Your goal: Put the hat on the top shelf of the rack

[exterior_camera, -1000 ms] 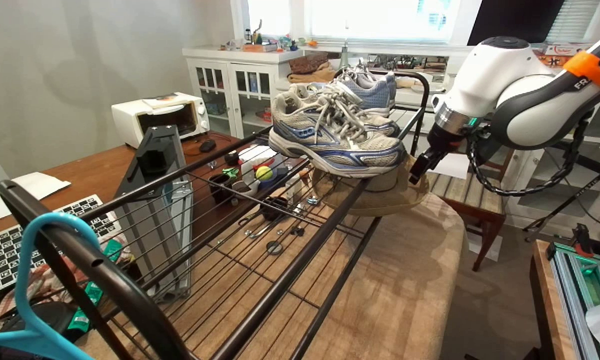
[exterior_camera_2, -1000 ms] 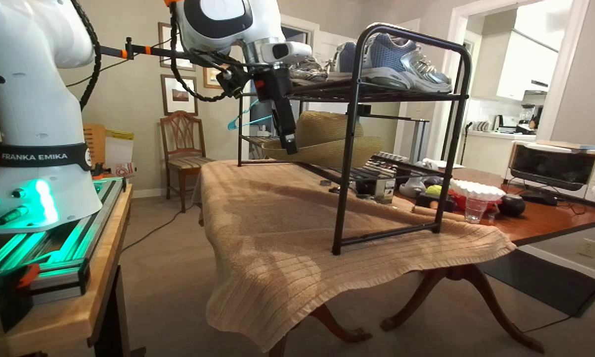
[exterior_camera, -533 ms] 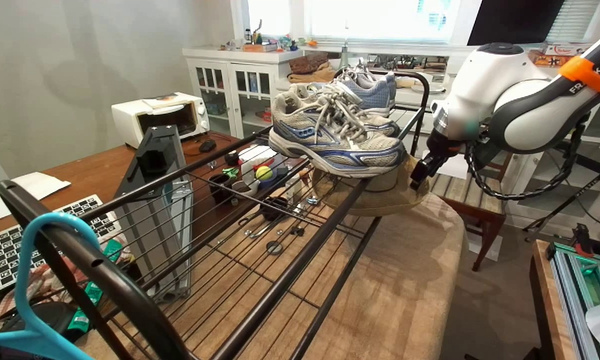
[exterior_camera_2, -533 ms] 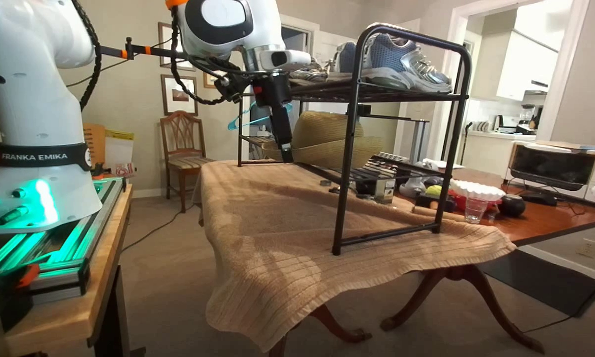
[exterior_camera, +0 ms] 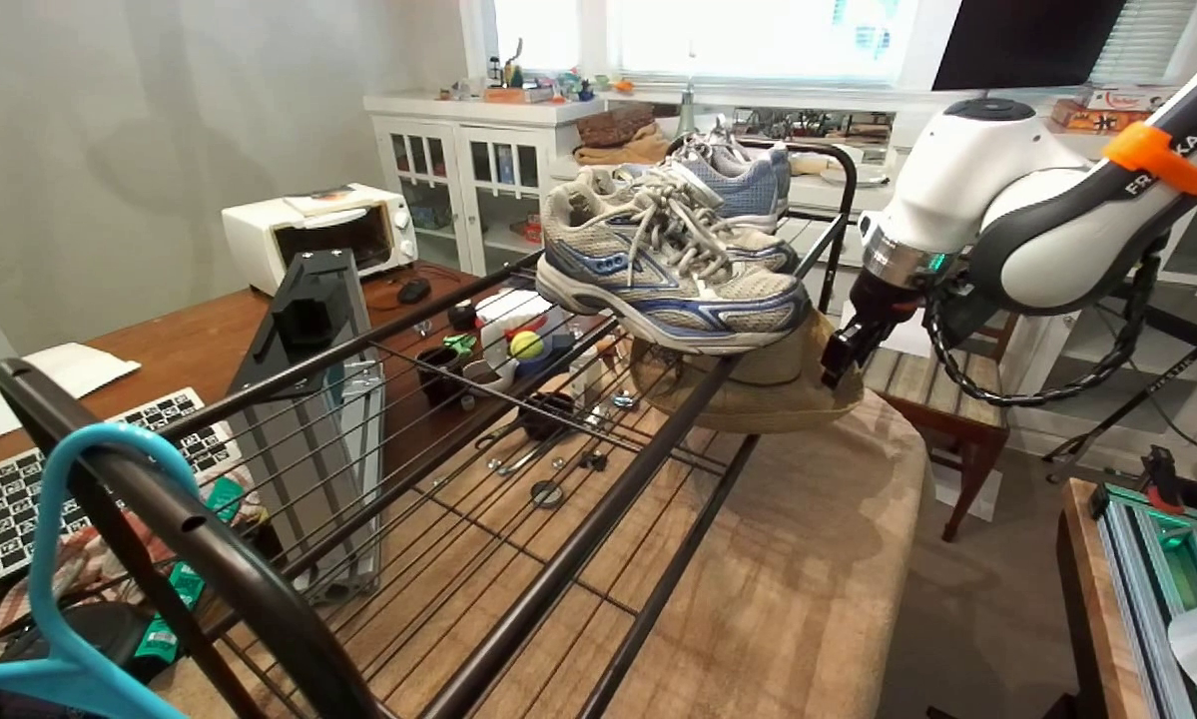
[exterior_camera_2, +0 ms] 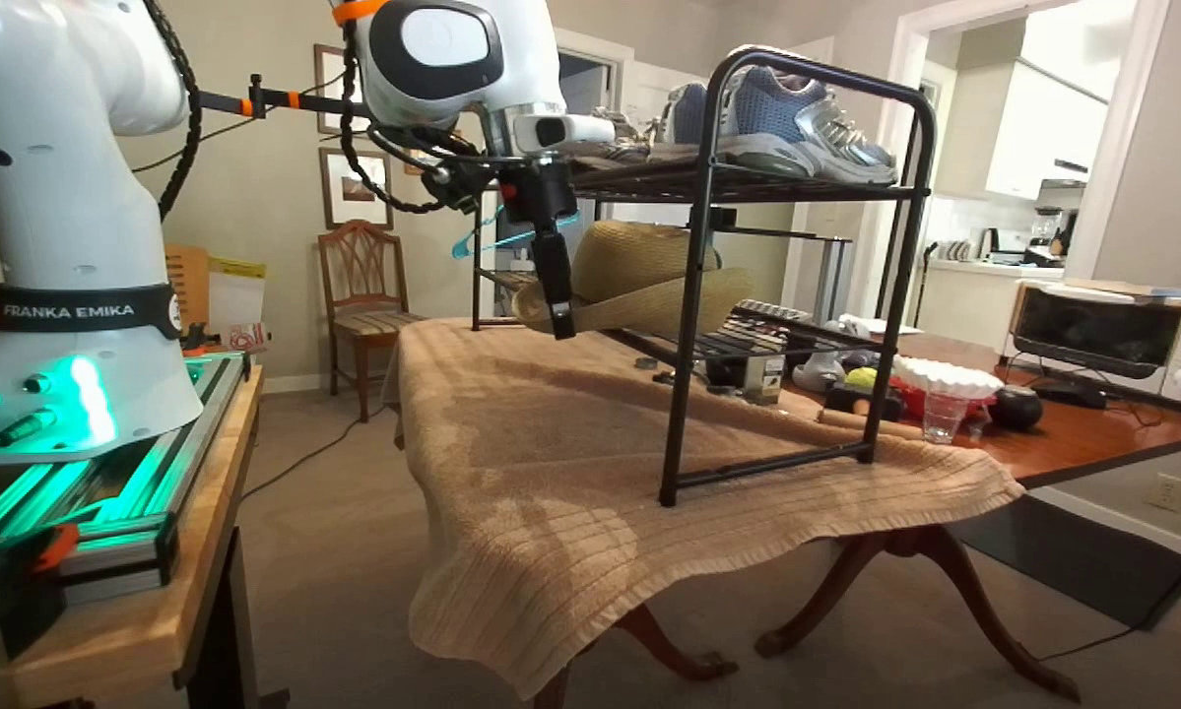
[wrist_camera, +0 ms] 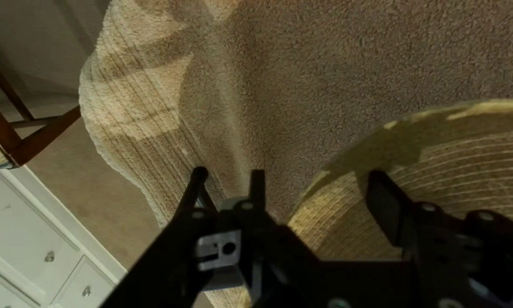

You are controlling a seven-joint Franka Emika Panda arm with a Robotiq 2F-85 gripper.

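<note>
The tan straw hat (exterior_camera_2: 639, 261) lies under the top shelf (exterior_camera: 583, 537) of the black wire rack, apparently on its lower tier. In both exterior views its wide brim (exterior_camera: 758, 409) sticks out on the robot's side. The top shelf (exterior_camera_2: 649, 181) bears the sneakers. My gripper (exterior_camera_2: 560, 325) points down at the brim's robot-side edge, below top-shelf height; it also shows in the other exterior picture (exterior_camera: 834, 369). In the wrist view my gripper (wrist_camera: 316, 182) is open, with the brim edge (wrist_camera: 324, 209) between its fingers. One finger is outside the brim, the other over the hat.
Grey-blue sneakers (exterior_camera: 668, 275) stand at the far end of the top shelf. The rack's end post (exterior_camera_2: 688, 335) stands beside the hat. A blue hanger (exterior_camera: 54, 619) hangs on the near end. A tan towel (exterior_camera_2: 521, 443) covers the table. A chair (exterior_camera: 932, 399) stands behind.
My gripper has moved down to the brim edge. The hat has shifted slightly toward the robot, and its brim near the gripper now curls up.
</note>
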